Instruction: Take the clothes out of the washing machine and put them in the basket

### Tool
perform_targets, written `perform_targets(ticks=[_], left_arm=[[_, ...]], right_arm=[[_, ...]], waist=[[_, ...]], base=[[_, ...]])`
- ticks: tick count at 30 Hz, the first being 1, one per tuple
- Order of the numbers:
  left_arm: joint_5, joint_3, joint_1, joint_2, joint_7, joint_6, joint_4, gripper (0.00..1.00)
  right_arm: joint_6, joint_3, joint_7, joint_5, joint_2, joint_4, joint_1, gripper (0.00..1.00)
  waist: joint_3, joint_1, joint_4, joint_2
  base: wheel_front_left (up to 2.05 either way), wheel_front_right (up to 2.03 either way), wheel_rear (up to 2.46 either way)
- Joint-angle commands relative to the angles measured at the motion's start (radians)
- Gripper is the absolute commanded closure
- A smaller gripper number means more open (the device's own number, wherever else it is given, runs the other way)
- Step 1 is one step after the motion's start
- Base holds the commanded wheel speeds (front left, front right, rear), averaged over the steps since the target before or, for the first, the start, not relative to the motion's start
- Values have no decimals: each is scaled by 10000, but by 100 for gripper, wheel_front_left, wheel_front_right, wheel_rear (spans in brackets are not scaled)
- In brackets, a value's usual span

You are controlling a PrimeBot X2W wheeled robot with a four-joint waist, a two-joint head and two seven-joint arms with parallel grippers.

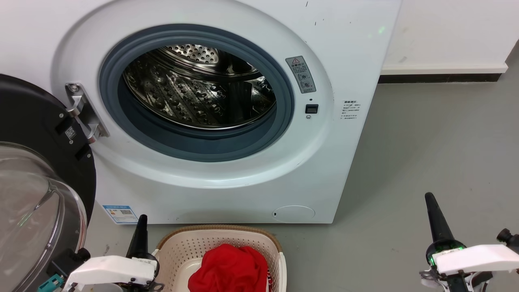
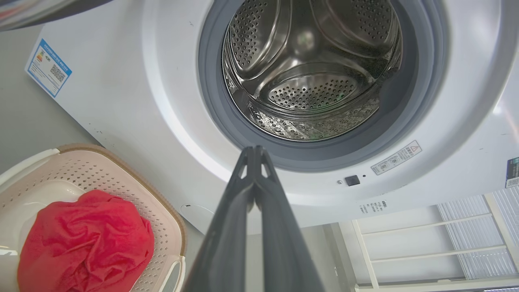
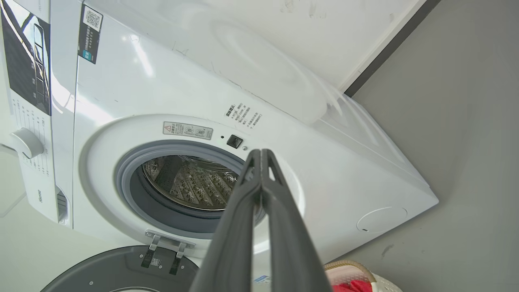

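Head view, from the left: the washing machine's black-rimmed glass door [image 1: 40,194] hangs open. Beside it the left pincer [image 1: 142,219] points up, clenched on nothing; the left wrist view shows its fingers [image 2: 227,231] pressed together. Just right of it the basket [image 1: 219,228] sits on the floor [image 1: 425,134] in front of the washing machine [image 1: 352,61]. The clothes [image 1: 231,265] lie inside it as one crumpled bright red mound, soft and deeply creased, with a sliver of white trim at the right edge. Bare cream bottom shows to the mound's left. Above, the steel drum [image 1: 194,93] looks bare, shiny metal all round, so the unloading seems complete, though the near lip behind the grey gasket [image 1: 194,150] is partly hidden. At far right the right pincer [image 1: 429,197] rests over the floor, also clenched and empty.
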Motion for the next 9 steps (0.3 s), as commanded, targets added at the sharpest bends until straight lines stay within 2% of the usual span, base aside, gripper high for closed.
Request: perform_targets(ticks=[1,9], left_arm=[[-247,34,-227,-1,61,-72,-47,100],[-1092,115,-361,-1,270,-203,22,100]], right_arm=[[-2,-38,65,266,-59,-26,-284,100],[-2,-118,283,1124,-56,130,-408,100]], waist=[[-1,0,3,0],[-12,0,23,0]], base=[[0,0,0],[0,0,0]])
